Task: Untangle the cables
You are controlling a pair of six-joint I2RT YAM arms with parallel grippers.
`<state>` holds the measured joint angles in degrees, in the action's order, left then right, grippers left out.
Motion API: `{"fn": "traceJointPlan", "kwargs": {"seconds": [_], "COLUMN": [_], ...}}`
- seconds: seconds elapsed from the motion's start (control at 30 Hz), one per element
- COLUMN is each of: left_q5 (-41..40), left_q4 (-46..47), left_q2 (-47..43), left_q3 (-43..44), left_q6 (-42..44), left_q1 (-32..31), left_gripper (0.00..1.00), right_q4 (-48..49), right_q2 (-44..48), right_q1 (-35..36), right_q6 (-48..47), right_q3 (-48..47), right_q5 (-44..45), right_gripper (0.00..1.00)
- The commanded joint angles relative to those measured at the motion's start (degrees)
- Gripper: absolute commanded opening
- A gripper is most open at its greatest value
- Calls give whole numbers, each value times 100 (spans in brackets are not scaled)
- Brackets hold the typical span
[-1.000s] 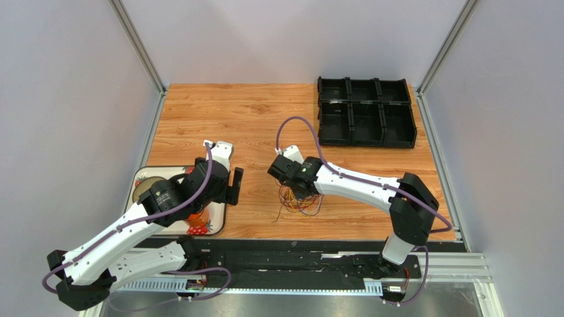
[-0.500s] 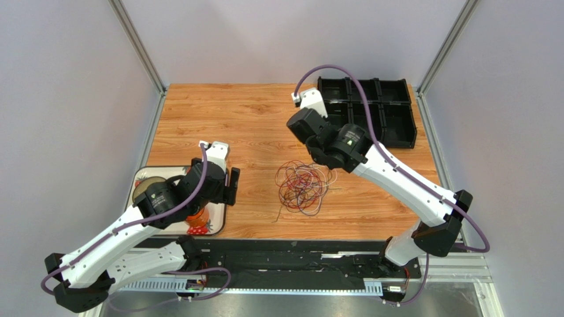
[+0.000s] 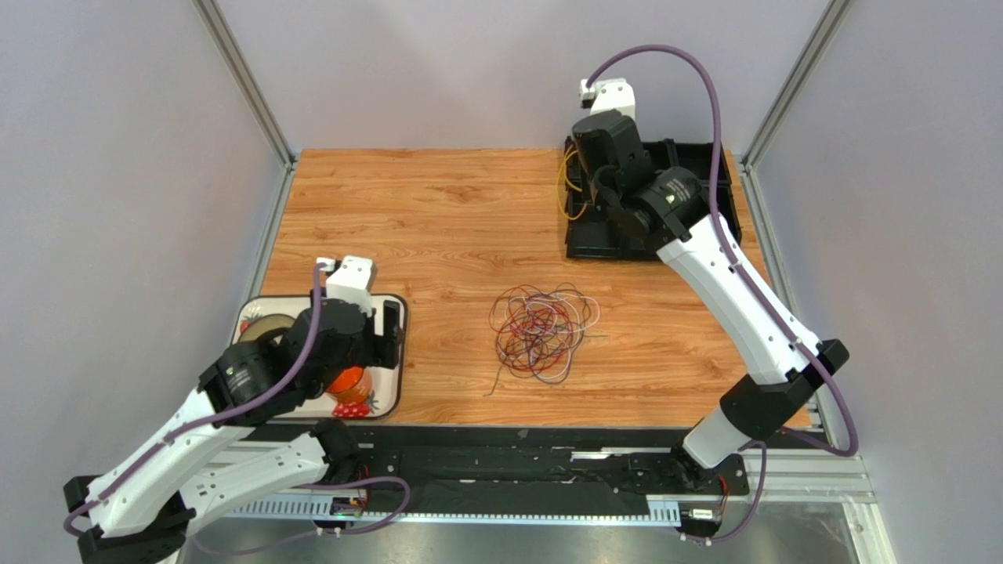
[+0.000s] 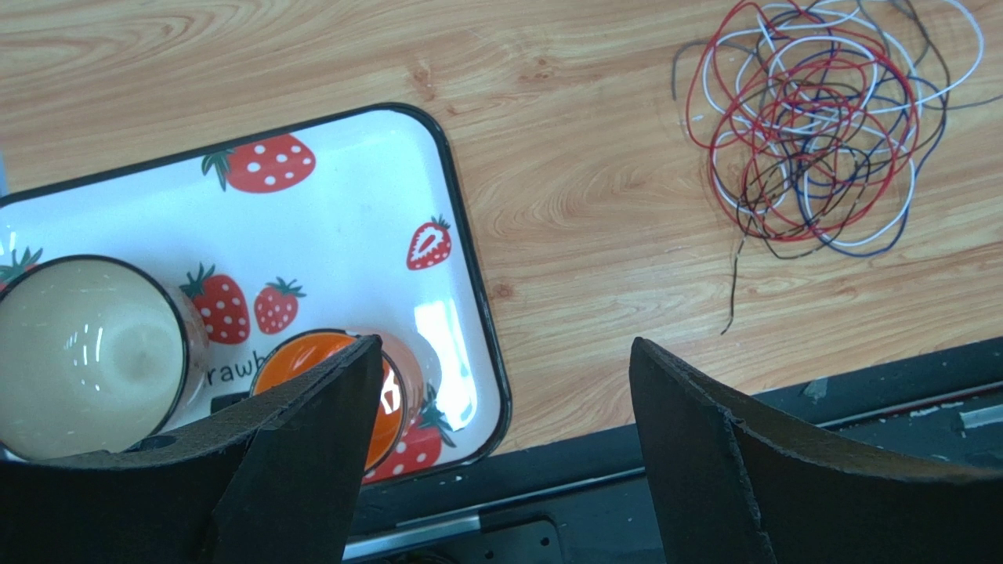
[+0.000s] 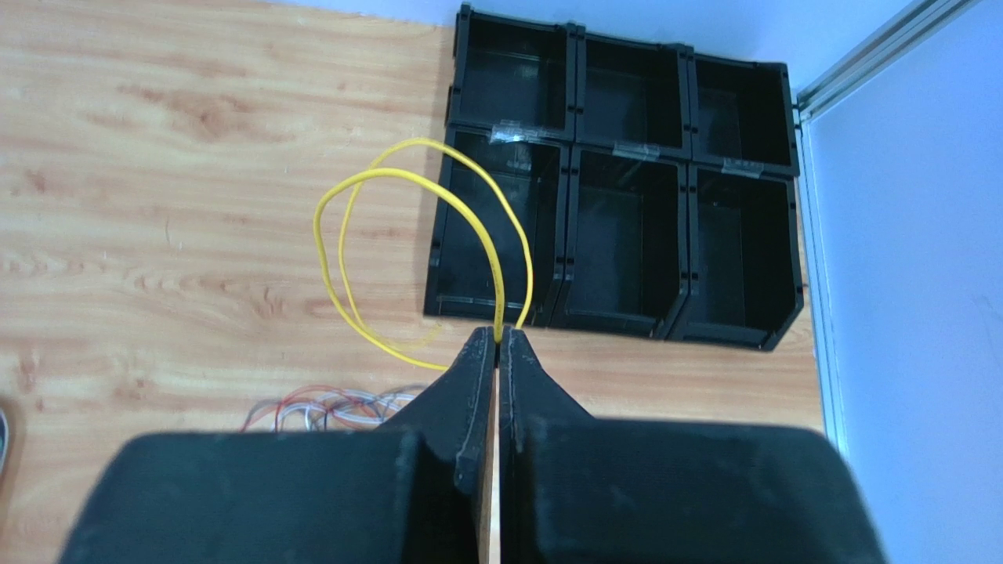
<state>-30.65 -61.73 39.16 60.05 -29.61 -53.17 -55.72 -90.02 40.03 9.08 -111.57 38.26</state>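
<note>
A tangle of thin cables (image 3: 542,333) in red, white, blue and dark brown lies on the wooden table; it also shows in the left wrist view (image 4: 818,123) and partly in the right wrist view (image 5: 336,409). My right gripper (image 5: 498,335) is shut on a yellow cable (image 5: 412,176), whose loops hang in the air over the front left compartment of the black bin (image 5: 495,229). In the top view the yellow cable (image 3: 572,188) hangs by the bin's left edge. My left gripper (image 4: 506,376) is open and empty above the tray's right edge.
A black bin with six compartments (image 3: 651,200) stands at the back right. A white strawberry tray (image 4: 341,200) at the front left holds a cream bowl (image 4: 88,353) and an orange cup (image 4: 318,370). The black rail (image 3: 530,464) runs along the near edge.
My right arm rose off the tangle with the yellow cable and swung back and right to the bin. My left arm moved a little to the left.
</note>
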Motion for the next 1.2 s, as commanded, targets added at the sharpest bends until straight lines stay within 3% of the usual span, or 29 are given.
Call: {"fn": "traceJointPlan", "kwargs": {"seconds": [0.0,0.23,0.47,0.7,0.87,1.17], "left_q5": [-230,-538,-468,-389,-327,-354], "left_q4": [91,162,188,206,250,232], "left_q2": [-452,-462,-268,-92,-66,4], "left_q3": [-81,-55,-73,-72,-81,-90], "left_q6": [-107,-45,-10,25,60,51], "left_q1": [-18,-9,-9,-1,-1,-1], "left_gripper": [85,84,84,84,84,84], "right_q4": [492,939,1748,2408,2759,3296], "right_q2": [-323,-877,-1553,-2457,-3003,-3978], "right_q1": [-433,-1076,-1532,-2051,-2605,-2667], "right_q6": [-179,-82,14,541,1315,1421], "right_q3": [-549,-1279,-1403,-1630,-1578,-2105], "right_q5": [-363,-644,-433,-960,-2111,-2243], "right_gripper": [0,0,0,0,0,0]}}
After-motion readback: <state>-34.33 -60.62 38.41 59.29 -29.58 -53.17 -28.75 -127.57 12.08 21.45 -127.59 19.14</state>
